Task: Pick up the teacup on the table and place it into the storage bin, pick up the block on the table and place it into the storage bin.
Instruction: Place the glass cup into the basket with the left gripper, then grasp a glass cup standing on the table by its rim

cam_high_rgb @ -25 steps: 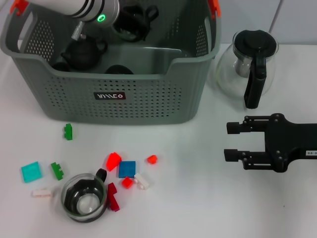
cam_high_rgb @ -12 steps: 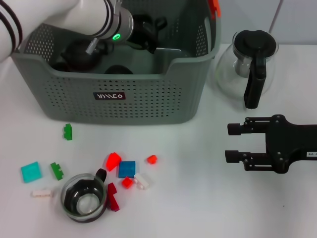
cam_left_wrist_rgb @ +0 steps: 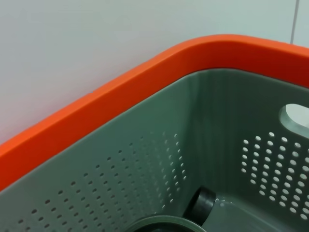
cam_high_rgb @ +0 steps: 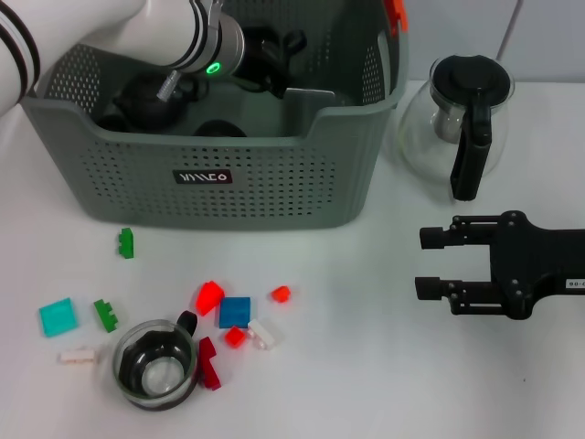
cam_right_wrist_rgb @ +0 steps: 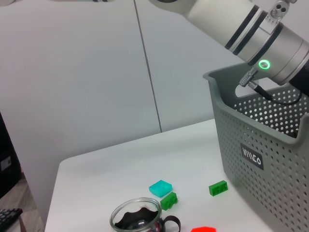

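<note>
Storage bin (cam_high_rgb: 228, 174) at table rear; left gripper (cam_high_rgb: 265, 50) reaches inside it, finger state cannot be told. Teacup (cam_high_rgb: 155, 364) sits at front among scattered blocks (cam_high_rgb: 235, 312). Glass teapot (cam_high_rgb: 462, 119) beside bin. Right gripper (cam_high_rgb: 430, 262) hovers apart, jaws spread.

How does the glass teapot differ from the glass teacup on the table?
The glass teapot stands beside the storage bin; the teacup sits among the scattered blocks nearer the front edge. The teapot looks larger and carries a black lid; the teacup is smaller and open on top. Both are clear glass with a black handle, and both stand upright on the white table.
</note>
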